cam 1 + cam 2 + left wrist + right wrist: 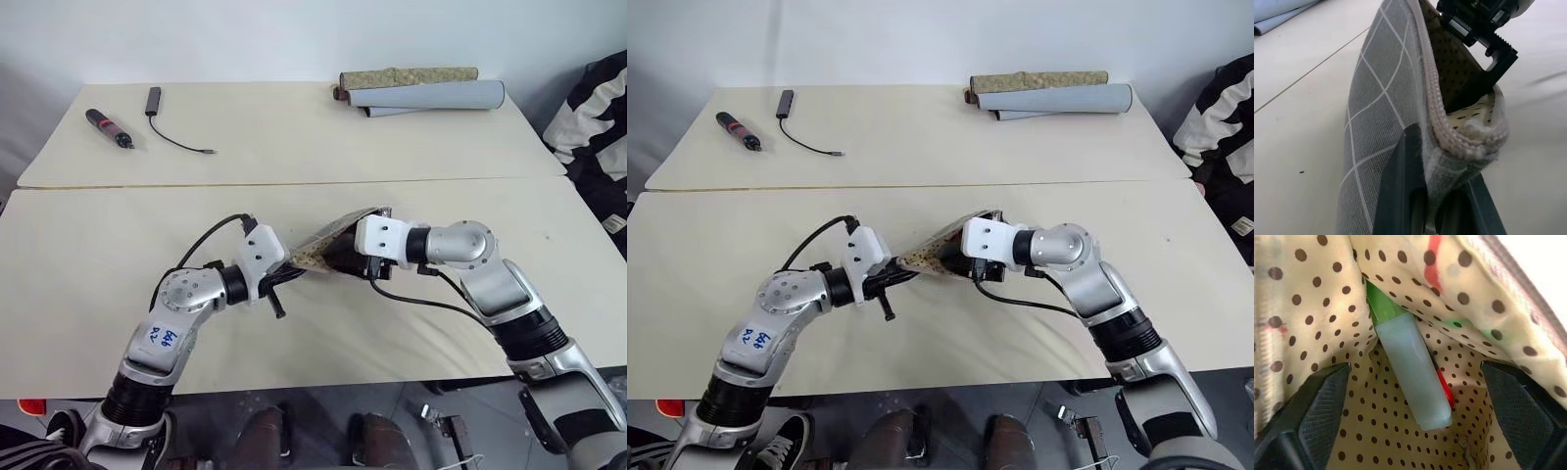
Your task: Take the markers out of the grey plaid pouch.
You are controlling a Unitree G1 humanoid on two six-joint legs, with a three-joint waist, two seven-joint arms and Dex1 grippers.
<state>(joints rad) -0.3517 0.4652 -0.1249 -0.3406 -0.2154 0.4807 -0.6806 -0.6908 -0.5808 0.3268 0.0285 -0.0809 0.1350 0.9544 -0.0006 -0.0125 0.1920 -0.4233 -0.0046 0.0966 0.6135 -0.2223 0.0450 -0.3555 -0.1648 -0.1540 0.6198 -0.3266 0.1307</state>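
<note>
The grey plaid pouch [333,235] hangs tilted just above the near table, between my two grippers. My left gripper [1442,166] is shut on the zipper edge at the pouch's lower end. My right gripper [1415,426] reaches into the pouch's open mouth, and its black fingers [1317,416] stand wide apart against the dotted lining. Between them lie the markers. A light green one with a pale cap [1410,377] lies on top. A red end [1445,387] of another pokes out beneath it. Neither finger touches the markers.
On the far table lie a black pen-like tool with a pink band [108,127] and a black cable with an adapter [168,125] at the left. Rolled mats [421,90] lie at the back right. A black-and-white striped fabric [598,108] sits past the right edge.
</note>
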